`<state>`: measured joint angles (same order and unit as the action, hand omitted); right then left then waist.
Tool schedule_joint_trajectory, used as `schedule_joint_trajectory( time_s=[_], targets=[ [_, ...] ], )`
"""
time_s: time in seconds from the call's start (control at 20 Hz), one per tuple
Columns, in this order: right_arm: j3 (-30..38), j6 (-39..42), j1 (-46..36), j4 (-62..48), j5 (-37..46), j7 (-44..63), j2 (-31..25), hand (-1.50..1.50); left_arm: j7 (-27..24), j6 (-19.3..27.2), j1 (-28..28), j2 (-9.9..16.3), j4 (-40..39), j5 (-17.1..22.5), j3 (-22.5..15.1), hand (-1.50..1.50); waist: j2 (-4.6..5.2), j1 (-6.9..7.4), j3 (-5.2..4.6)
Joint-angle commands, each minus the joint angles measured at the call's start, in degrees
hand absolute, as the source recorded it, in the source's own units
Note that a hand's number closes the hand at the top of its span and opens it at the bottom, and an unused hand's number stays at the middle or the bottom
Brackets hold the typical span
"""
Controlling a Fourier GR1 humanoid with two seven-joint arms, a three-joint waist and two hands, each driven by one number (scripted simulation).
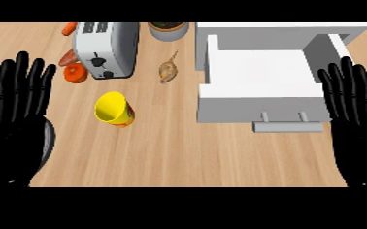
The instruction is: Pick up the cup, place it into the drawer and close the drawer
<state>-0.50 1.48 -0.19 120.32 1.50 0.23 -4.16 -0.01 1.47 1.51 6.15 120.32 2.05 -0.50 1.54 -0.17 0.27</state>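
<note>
Cup (114, 109) mid-counter, drawer (259, 75) open, hands (24, 106) (349, 111) at edges

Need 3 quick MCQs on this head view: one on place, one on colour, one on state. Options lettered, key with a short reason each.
1. Where does the cup lie relative to the drawer?
A. Inside it
B. On the counter to its left
C. On top of the toaster

2. What colour is the cup's open mouth?
A. Yellow
B. Blue
C. White

3. What state is the drawer in?
A. Shut flush
B. Pulled open, nothing inside
C. Open with the cup inside

Key: 1 B, the cup sits on bare wood, apart from the drawer, below the toaster. 2 A, its rim and inside show yellow. 3 B, the white tray stands out with its handle toward the robot; left hand and right hand rest open at the edges.
</note>
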Motion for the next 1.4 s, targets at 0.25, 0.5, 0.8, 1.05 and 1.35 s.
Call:
schedule_joint_trajectory(
  time_s=[0.25,0.5,0.8,1.05,1.35],
  targets=[
    [0.2,-0.3,-2.4,1.3,-0.4,1.6,0.5,-1.5,1.3,-9.4,3.4,6.5,-4.3,9.8,8.1,-1.5,-1.57,0.15,-0.28],
    [-0.3,6.0,-3.0,-6.1,-4.5,4.4,-2.7,-1.5,1.6,-2.3,3.9,-3.5,-17.1,10.5,5.1,-1.5,-1.37,-0.06,-0.28],
    [4.5,8.4,-6.8,-8.4,-8.6,5.6,-4.4,-1.5,-0.3,-4.1,4.5,-0.4,-22.0,10.8,8.8,-1.5,-1.51,0.14,-0.27],
    [4.0,6.4,-11.4,-10.4,-7.2,7.1,-3.5,-1.5,-5.4,-6.5,9.0,2.0,-36.7,10.3,11.6,-1.5,-1.44,-0.01,-0.29],
    [4.5,8.8,-8.6,-11.4,-6.5,3.2,-4.4,-1.5,-12.6,-8.2,7.0,2.7,-45.6,8.8,13.1,-1.5,-1.49,0.03,-0.28]
  ],
)
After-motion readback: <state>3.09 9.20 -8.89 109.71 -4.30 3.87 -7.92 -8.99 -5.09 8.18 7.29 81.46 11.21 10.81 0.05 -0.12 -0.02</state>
